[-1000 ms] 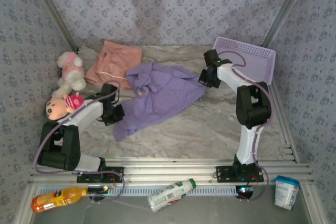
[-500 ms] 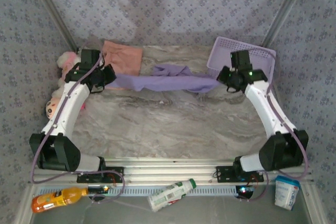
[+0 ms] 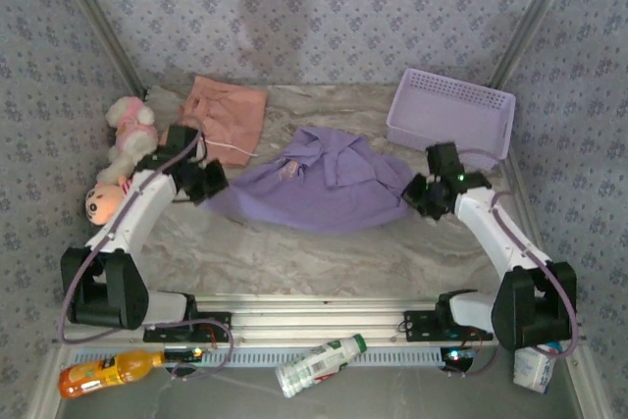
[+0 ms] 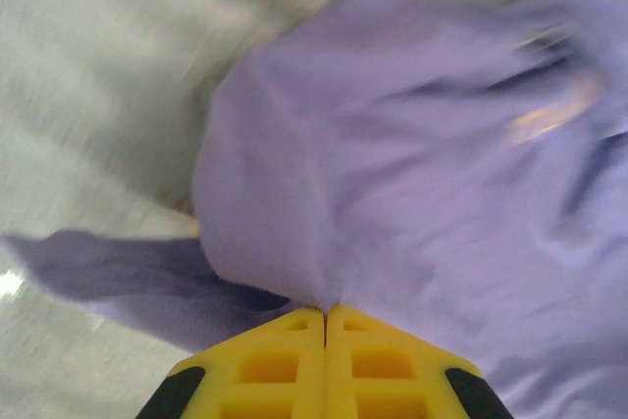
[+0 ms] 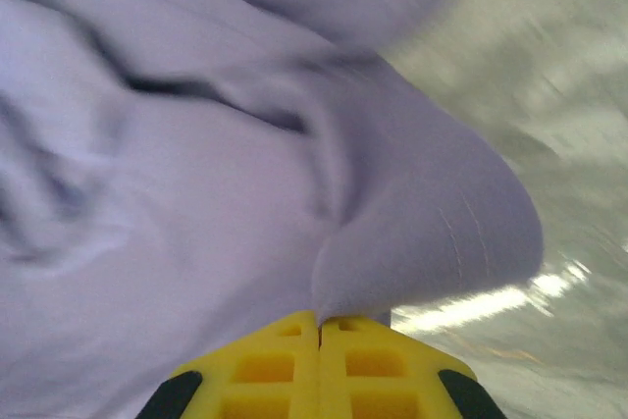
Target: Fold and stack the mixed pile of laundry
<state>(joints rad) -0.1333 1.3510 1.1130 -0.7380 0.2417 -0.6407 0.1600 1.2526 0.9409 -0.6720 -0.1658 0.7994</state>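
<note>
The left gripper [image 3: 211,182] is clenched on the left edge of the shirt [image 3: 324,188]. In its wrist view the 2 yellow fingers [image 4: 265,365] meet at the tips of the left gripper [image 4: 325,313], with a fold of the lavender shirt [image 4: 412,174] pinched between them. From that pinch the cloth runs away to the right, and a loose flap hangs off to the left over the table [image 4: 88,76]. The view is blurred.

The right gripper [image 3: 417,193] is clenched on the shirt's right edge. In its wrist view a rounded fold of shirt [image 5: 196,203] is caught at the tips of the right gripper [image 5: 319,319], the rest spreading left.

The shirt is stretched wide between the 2 grippers, collar on the far side. I cannot tell whether it rests on the table [image 3: 324,252] or hangs just above it.

Beyond the left gripper, near the back wall, lie the pink shorts [image 3: 228,115]; their white drawstring [image 3: 231,149] trails toward the shirt. To the outside of the left gripper are 2 plush toys [image 3: 130,130]. Beyond the right gripper stands a lavender basket [image 3: 451,110], apart from the shirt.
</note>
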